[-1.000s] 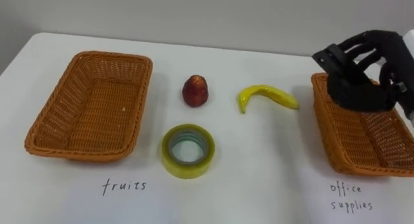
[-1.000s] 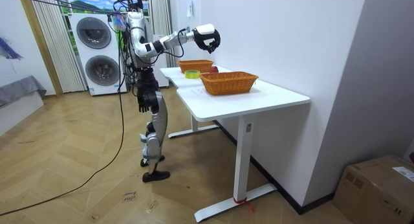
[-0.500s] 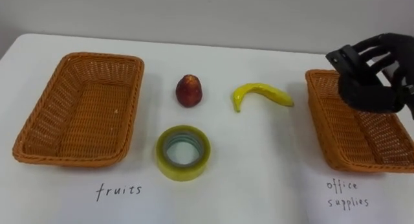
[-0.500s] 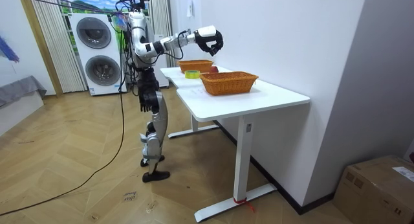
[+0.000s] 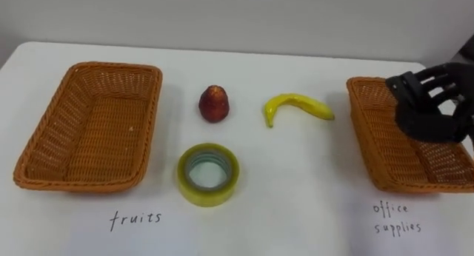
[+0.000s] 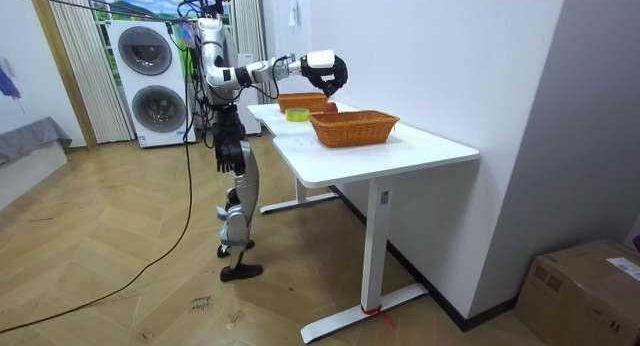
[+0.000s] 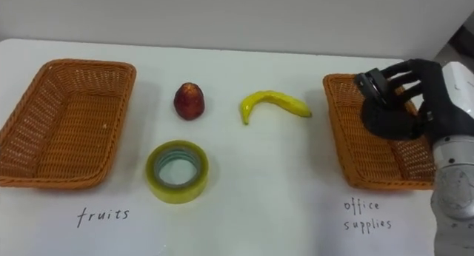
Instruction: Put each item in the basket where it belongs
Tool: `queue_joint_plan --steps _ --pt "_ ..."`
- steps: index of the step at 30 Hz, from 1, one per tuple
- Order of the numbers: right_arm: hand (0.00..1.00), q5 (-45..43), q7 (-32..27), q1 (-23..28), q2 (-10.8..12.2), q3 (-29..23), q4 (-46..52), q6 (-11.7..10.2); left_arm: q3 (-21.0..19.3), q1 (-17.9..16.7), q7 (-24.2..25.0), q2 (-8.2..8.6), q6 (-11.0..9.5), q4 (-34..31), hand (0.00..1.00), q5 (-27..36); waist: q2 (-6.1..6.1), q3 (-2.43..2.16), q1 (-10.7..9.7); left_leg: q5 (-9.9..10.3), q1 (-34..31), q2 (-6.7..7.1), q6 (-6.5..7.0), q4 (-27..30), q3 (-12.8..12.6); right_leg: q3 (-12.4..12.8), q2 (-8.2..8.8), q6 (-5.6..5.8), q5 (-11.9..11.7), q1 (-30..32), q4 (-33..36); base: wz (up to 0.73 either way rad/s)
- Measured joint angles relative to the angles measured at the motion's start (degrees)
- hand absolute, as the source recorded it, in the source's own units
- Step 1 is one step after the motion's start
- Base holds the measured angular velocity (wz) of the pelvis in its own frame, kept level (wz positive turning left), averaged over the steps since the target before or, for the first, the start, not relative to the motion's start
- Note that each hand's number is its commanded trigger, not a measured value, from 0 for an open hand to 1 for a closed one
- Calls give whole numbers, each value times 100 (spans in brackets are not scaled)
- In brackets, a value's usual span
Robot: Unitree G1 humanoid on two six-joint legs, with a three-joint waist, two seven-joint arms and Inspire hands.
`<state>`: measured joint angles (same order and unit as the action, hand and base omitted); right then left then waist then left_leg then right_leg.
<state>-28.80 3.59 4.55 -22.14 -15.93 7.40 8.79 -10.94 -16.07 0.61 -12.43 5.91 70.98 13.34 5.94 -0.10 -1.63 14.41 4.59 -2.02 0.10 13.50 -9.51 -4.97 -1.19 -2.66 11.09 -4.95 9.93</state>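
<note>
**Inspection: three items outside their baskets — sorting judged outstanding**

Nearest the lower edge, handwriting on the white table [image 5: 296, 204] reads "fruits" [image 5: 135, 218] at lower left and "office supplies" [image 5: 397, 217] at lower right. Each word sits just in front of a wicker basket, evidently to assign it. We read no other writing.

Just beyond, at lower centre, the tape roll [image 5: 208, 174] lies flat with its hole upward, apart from both baskets. The fruit basket [image 5: 89, 183] at left holds nothing. The office basket [image 5: 361, 130] at right shows nothing inside, though the hand covers part of it.

Farther back, at centre, the red fruit [image 5: 213, 103] stands upright and the banana [image 5: 298, 106] lies on its side to its right. Both rest on bare table, apart from the fruit basket.

At the right edge the right hand [image 5: 429, 108] hovers over the office basket, fingers bent and nearly closed, most likely clamped on something. We judge all three items unsorted. The banana is the item closest to this hand, yet it belongs in the basket at far left.

In the room view the robot stands at the table's long side, right arm stretched over it.
</note>
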Motion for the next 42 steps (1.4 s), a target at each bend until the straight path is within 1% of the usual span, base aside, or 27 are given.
queue_joint_plan --steps 5,8,10,12,13,14,15,16,22,29,42 --pt "100 -89 0 13 6 87 -452 25 57 4 -3 3 8 -3 0 67 -12 -1 24 0 -1 -3 0 -4 -59 2 4 5 -3 3 0 0" --pt "100 -103 40 13 17 112 -470 80 58 8 1 8 7 -2 0 69 -43 6 19 0 -2 -4 0 -2 -62 0 5 5 -4 6 1 0" --pt "95 -104 40 13 17 112 -477 80 57 6 -1 9 7 -3 0 67 -61 5 19 0 7 -4 0 -3 -62 -1 5 5 -4 -2 2 0" --pt "72 -104 40 13 17 113 -482 80 58 7 -2 9 7 -7 0 67 -76 6 19 0 9 -5 0 -3 -62 -3 5 5 -4 -3 5 0" --pt "64 -104 40 13 17 113 -485 80 59 6 -7 9 7 -6 0 68 -84 6 19 0 10 -4 0 -4 -62 -3 4 5 -4 -3 7 0" --pt "38 -99 40 13 18 118 -486 81 59 5 -13 9 7 -6 0 66 -90 5 29 0 13 -5 0 -3 -61 -4 4 5 -4 -2 8 0" --pt "13 -100 41 14 18 119 -486 81 58 5 -14 9 7 -7 0 65 -97 6 23 0 13 -5 0 -3 -60 -5 4 5 -4 -2 7 0" --pt "0 -104 41 13 18 119 -486 81 57 6 -15 9 7 -11 0 64 -108 12 23 0 13 -4 0 -2 -59 -5 5 5 -4 -2 5 0" --pt "0 -104 42 14 17 126 -502 83 57 5 -76 9 12 -48 0 65 -130 10 32 0 13 -4 0 -3 -62 -3 5 5 -4 -1 5 0" --pt "0 -106 42 15 17 126 -502 111 56 5 -161 9 12 -81 0 65 -127 7 30 0 15 -4 0 -3 -62 -2 4 5 -4 -1 4 0" --pt "0 -106 42 15 17 126 -502 115 56 1 -169 9 12 -139 0 65 -119 6 32 0 16 -4 0 -4 -62 -1 4 5 -4 -1 4 0"
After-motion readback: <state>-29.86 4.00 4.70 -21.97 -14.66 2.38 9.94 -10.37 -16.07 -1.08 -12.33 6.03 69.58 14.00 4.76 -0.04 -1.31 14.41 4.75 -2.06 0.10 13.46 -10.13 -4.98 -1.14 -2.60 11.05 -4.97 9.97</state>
